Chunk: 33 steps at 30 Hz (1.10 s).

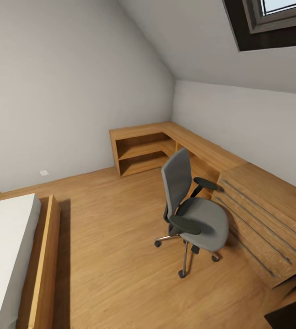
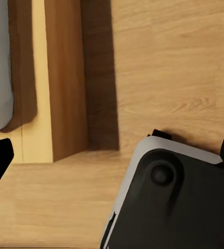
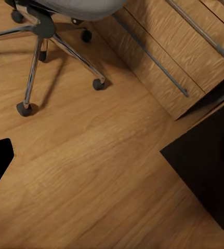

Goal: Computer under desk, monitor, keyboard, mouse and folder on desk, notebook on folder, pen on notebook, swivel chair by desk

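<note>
1. Right now the swivel chair [image 1: 191,214] stands on the wooden floor [image 1: 106,237], seat bare, just beside a light wooden drawer chest [image 1: 266,219].
2. A black surface corner [image 1: 294,315] shows past the chest.
3. A bed [image 1: 10,256] lies well apart, opposite.
4. Both grippers are open.

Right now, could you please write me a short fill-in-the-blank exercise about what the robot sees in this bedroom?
1. The swivel chair has a grey padded seat and ____ armrests.
2. The swivel chair stands on a ____ floor.
3. Beside the chair stands a light wooden drawer chest with long ____ handles.
4. The open wooden shelf unit sits in the ____ of the room.

Missing words: black; wooden; metal; corner
</note>
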Motion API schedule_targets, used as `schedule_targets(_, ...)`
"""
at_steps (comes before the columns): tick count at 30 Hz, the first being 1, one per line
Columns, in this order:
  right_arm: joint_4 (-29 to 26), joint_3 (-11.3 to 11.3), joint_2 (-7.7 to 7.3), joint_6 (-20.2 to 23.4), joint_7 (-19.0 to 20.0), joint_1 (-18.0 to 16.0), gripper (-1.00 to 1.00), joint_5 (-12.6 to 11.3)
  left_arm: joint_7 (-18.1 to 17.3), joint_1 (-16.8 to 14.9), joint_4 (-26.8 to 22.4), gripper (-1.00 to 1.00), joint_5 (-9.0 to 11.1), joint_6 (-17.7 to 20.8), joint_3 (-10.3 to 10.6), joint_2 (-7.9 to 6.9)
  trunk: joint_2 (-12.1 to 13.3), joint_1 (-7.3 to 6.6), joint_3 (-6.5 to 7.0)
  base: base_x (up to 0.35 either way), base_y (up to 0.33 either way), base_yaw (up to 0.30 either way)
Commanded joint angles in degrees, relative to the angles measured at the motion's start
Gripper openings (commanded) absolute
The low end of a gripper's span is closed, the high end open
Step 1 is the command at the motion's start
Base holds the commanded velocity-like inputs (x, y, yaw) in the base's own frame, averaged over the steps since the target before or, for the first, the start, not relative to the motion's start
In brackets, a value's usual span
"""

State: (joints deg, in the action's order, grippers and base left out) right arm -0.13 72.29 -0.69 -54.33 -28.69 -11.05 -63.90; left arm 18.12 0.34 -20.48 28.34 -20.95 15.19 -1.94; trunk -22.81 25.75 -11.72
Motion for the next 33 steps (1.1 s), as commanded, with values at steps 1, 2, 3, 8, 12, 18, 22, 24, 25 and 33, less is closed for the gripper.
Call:
schedule_targets(1,-0.02,0.49,-0.01,0.00,-0.48,-0.02,1.00,-0.15,0.45,0.01,-0.13,1.00,0.33,-0.13,0.50,-0.01,-0.10,0.03,-0.13,0.000,0.000,0.261)
schedule_targets(2,-0.03,0.49,-0.01,0.00,-0.48,-0.02,1.00,-0.24,0.44,0.01,-0.12,1.00,0.33,-0.18,0.49,0.03,-0.10,0.03,-0.15,0.000,0.000,0.261)
schedule_targets(3,-0.03,0.49,-0.01,0.00,-0.48,-0.02,1.00,-0.32,0.44,0.01,-0.11,1.00,0.33,-0.23,0.48,0.06,-0.10,0.03,-0.18,0.000,0.000,0.261)
schedule_targets(8,-0.04,0.49,-0.01,0.00,-0.48,-0.04,1.00,-0.53,0.43,0.01,-0.09,1.00,0.28,-0.36,0.46,0.15,-0.10,0.03,-0.32,0.000,0.000,0.262)
schedule_targets(12,-0.05,0.41,-0.29,0.01,-0.51,-0.03,1.00,-0.59,0.43,0.01,-0.09,1.00,0.31,-0.39,0.45,0.17,-0.10,0.03,-0.43,0.000,0.000,0.262)
schedule_targets(18,-0.11,0.33,-1.13,-0.03,-0.31,-0.03,1.00,-0.61,0.50,0.01,-0.23,1.00,0.25,-0.90,0.18,0.14,-0.10,0.03,-0.61,0.000,0.000,0.262)
schedule_targets(22,-0.10,0.42,-1.32,-0.05,-0.19,-0.03,1.00,-0.58,0.68,0.01,-0.33,1.00,0.24,-3.89,0.07,0.11,-0.10,0.03,-0.73,0.000,0.000,0.262)
schedule_targets(24,-0.08,0.41,-1.36,-0.06,-0.17,-0.02,1.00,-0.59,0.75,0.01,-0.29,1.00,0.25,-4.91,0.08,0.10,-0.10,0.03,-0.80,0.000,0.000,0.262)
schedule_targets(25,-0.10,0.40,-1.38,-0.06,-0.16,-0.02,1.00,-0.57,0.79,0.01,-0.21,1.00,0.32,-5.57,0.09,0.10,-0.10,0.03,-0.83,0.024,0.000,0.262)
schedule_targets(33,-0.11,0.57,-1.24,-0.07,-0.14,-0.02,1.00,-0.53,0.78,0.01,-0.03,1.00,0.47,-6.54,0.10,0.09,-0.10,0.03,-1.07,0.181,0.000,0.262)
